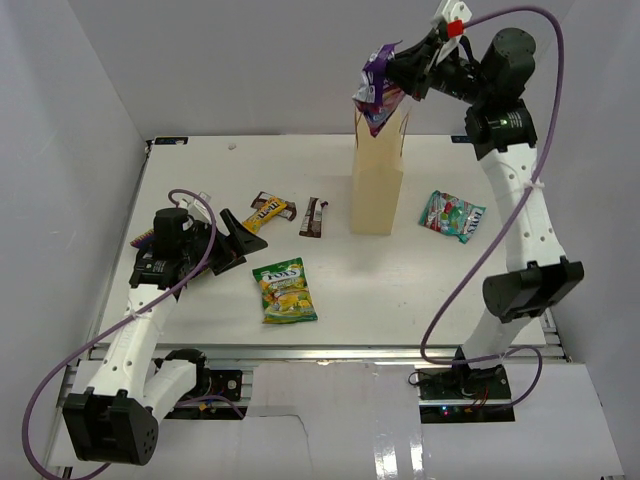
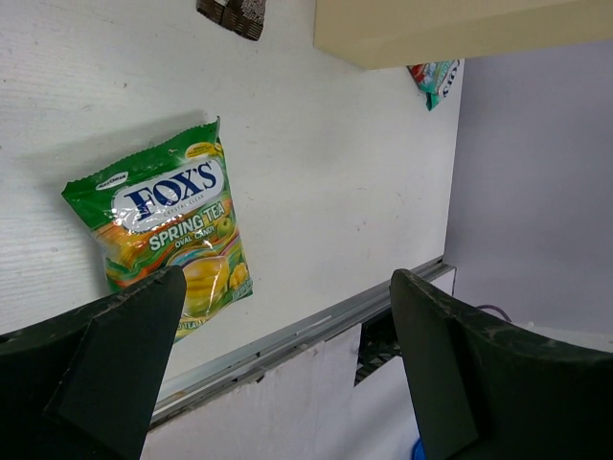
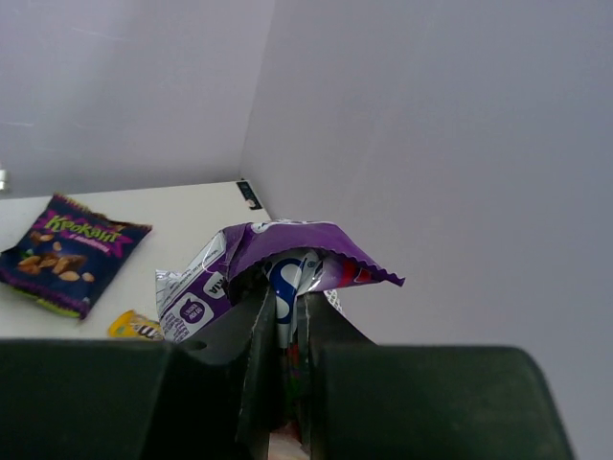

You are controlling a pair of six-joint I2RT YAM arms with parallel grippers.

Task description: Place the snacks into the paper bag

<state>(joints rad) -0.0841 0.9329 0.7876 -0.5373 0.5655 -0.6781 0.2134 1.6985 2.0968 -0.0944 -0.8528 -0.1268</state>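
Note:
The tall tan paper bag [image 1: 378, 185] stands at the table's middle back. My right gripper [image 1: 405, 75] is shut on a purple candy bag [image 1: 378, 85] and holds it just above the bag's open top; the right wrist view shows the packet [image 3: 278, 264] pinched between the fingers [image 3: 247, 335]. My left gripper [image 1: 245, 240] is open and empty, well above the table's left side. The green-yellow Fox's packet [image 1: 285, 290] lies just right of it and shows in the left wrist view [image 2: 168, 230]. On the table lie a yellow-brown packet [image 1: 268, 208], a dark brown bar [image 1: 314, 217] and a teal packet [image 1: 452, 215].
A dark purple bag [image 3: 72, 254] lies at the far left, mostly hidden under my left arm in the top view. White walls enclose the table on the left, back and right. The table's metal front rail [image 2: 287, 335] runs below the left gripper.

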